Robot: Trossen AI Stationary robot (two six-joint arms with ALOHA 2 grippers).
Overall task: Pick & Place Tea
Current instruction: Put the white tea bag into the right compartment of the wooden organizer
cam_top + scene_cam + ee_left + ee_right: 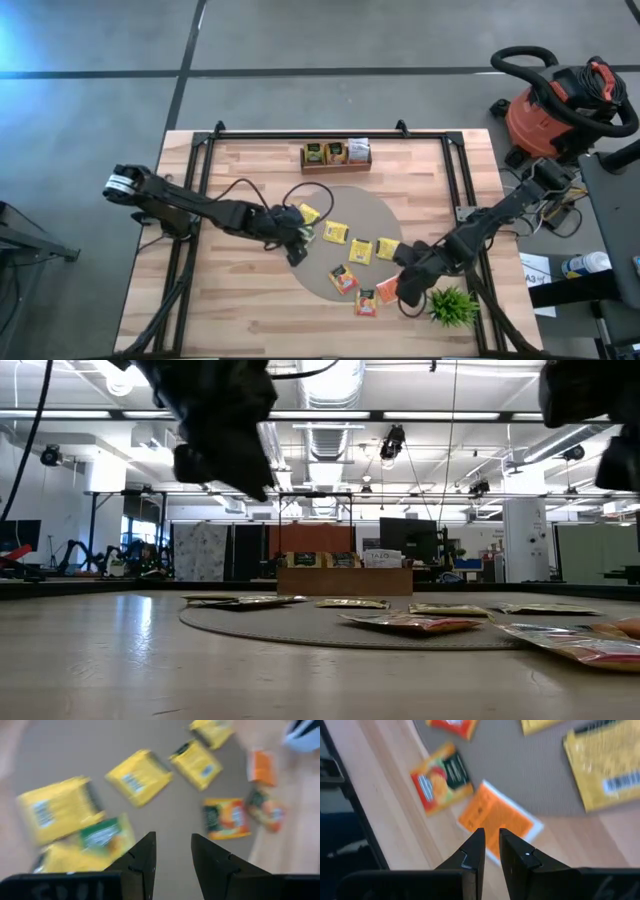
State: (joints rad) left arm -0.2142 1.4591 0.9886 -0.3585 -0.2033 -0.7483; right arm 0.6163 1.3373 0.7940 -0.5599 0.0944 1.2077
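Several tea packets lie flat on the round grey mat [370, 212]: yellow ones [335, 232] [360, 250] and orange-red ones [343, 278] [367, 302]. My left gripper [300, 238] hovers open over the mat's left part, above yellow packets [140, 776] and a green-labelled one [104, 835]; nothing is between its fingers [173, 836]. My right gripper [405, 287] hangs over the mat's near right edge. Its fingers [491, 831] stand a narrow gap apart above an orange packet [495, 815], with nothing between them. In the low view, my left gripper [225, 440] is clear of the table.
A brown wooden tray [335, 166] holding a few packets stands at the table's far edge. A small green plant [452, 305] sits close to my right gripper at the near right. A black frame rail [470, 200] runs along the table's sides. A red vacuum [550, 110] stands off the table.
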